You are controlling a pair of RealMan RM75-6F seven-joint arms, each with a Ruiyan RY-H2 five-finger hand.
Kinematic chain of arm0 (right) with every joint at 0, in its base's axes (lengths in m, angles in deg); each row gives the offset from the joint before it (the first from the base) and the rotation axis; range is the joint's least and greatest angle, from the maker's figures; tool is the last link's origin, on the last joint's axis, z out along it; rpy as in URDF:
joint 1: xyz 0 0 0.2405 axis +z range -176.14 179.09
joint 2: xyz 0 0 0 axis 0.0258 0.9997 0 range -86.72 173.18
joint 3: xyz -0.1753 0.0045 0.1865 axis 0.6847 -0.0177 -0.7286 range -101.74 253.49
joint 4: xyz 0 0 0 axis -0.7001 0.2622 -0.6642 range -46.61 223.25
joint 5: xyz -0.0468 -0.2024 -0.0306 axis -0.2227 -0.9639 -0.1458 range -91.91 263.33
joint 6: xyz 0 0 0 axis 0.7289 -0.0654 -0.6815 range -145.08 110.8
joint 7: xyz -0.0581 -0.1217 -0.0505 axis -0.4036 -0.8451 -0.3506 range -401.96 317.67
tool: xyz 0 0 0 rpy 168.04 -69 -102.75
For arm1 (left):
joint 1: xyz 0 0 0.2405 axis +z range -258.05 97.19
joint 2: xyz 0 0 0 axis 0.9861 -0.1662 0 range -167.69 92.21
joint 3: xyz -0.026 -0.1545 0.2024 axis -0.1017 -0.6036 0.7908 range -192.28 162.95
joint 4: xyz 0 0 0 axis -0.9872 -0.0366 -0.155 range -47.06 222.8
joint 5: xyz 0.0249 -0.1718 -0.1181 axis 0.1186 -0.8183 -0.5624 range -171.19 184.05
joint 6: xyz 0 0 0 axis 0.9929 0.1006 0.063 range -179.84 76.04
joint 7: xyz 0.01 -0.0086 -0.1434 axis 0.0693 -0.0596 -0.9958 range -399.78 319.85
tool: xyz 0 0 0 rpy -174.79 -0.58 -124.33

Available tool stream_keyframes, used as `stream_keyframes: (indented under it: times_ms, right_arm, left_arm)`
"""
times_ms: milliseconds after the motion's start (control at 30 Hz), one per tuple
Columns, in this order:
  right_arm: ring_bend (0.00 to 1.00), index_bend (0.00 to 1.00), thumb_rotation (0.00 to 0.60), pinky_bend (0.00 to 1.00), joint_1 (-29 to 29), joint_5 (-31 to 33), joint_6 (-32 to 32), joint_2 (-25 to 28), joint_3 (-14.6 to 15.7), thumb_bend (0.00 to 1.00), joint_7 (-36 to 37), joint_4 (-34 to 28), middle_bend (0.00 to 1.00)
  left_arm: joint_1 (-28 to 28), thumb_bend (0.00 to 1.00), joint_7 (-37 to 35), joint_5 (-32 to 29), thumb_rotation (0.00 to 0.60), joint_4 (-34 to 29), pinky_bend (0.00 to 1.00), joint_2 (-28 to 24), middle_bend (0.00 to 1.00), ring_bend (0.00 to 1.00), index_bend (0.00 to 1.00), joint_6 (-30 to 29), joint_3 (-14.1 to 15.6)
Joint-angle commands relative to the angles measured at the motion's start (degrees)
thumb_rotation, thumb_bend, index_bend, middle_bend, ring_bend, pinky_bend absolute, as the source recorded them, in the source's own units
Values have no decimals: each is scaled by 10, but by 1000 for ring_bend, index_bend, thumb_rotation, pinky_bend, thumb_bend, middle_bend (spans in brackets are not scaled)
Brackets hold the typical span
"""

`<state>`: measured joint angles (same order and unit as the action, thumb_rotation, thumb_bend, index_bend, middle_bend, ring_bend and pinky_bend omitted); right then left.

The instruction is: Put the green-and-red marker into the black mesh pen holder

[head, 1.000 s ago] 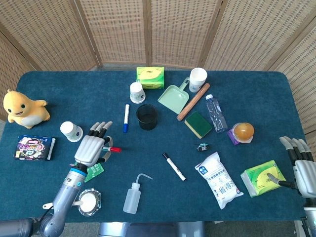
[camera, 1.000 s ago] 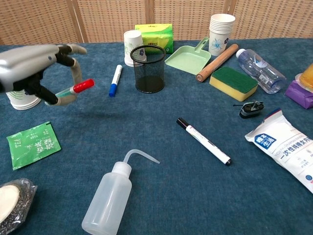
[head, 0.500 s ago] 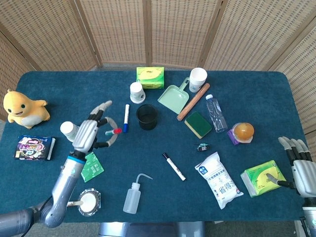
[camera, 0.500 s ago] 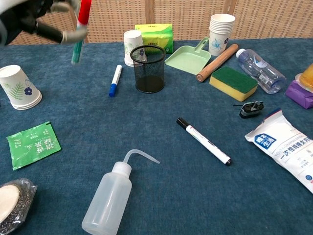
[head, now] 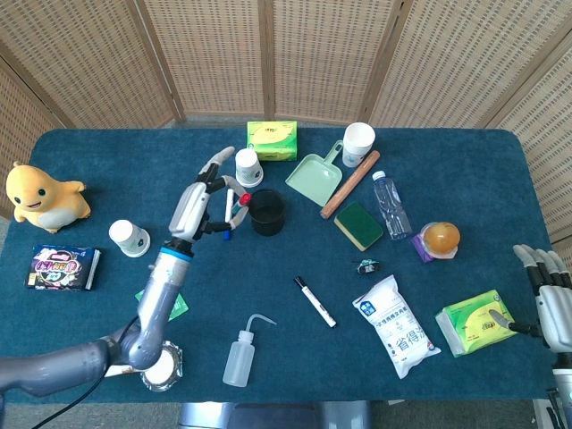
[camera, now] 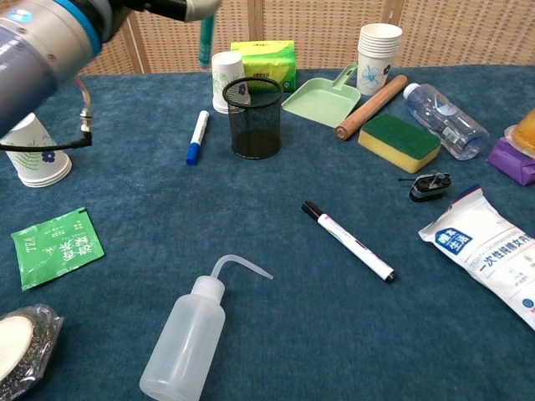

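The black mesh pen holder (head: pixel 266 212) (camera: pixel 253 117) stands upright and open near the table's middle back. My left hand (head: pixel 204 201) hovers just left of it and pinches the green-and-red marker (head: pixel 239 206). In the chest view the marker's green barrel (camera: pixel 205 40) hangs nearly upright, up and to the left of the holder's rim, with the hand (camera: pixel 180 7) cut off by the top edge. My right hand (head: pixel 550 299) hovers at the table's right edge, fingers apart and holding nothing, beside a green tissue pack (head: pixel 474 322).
A blue-capped marker (camera: pixel 196 136) lies left of the holder and a paper cup (camera: pixel 226 73) stands behind it. A black-capped marker (camera: pixel 347 241), squeeze bottle (camera: pixel 185 342), tea packet (camera: pixel 57 238), green dustpan (camera: pixel 320 96), rolling pin (camera: pixel 370 106) and sponge (camera: pixel 399 142) lie around.
My left hand has risen and swung right toward the pen holder, carrying the marker, which has turned from lying sideways to nearly upright. The right hand has barely moved.
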<state>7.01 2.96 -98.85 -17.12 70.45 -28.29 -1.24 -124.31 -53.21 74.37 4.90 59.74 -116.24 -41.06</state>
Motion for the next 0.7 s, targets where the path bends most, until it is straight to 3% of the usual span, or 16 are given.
stream_keyframes:
  times_ms: [33, 600, 700]
  right_arm:
    - [0, 41, 600, 0, 0, 3, 0, 1, -3, 0, 4, 4, 0]
    - [0, 43, 600, 0, 1, 25, 15, 4, -12, 0, 30, 18, 0]
    - [0, 44, 600, 0, 2, 26, 19, 4, -12, 0, 33, 21, 0]
  left_arm:
    - [-31, 415, -34, -7, 600, 59, 0, 42, 0, 0, 534, 20, -8]
    - [-113, 414, -125, 4, 600, 256, 0, 148, 0, 0, 529, 46, -25]
    - [-129, 413, -141, 7, 600, 297, 0, 167, 0, 0, 490, 52, -24]
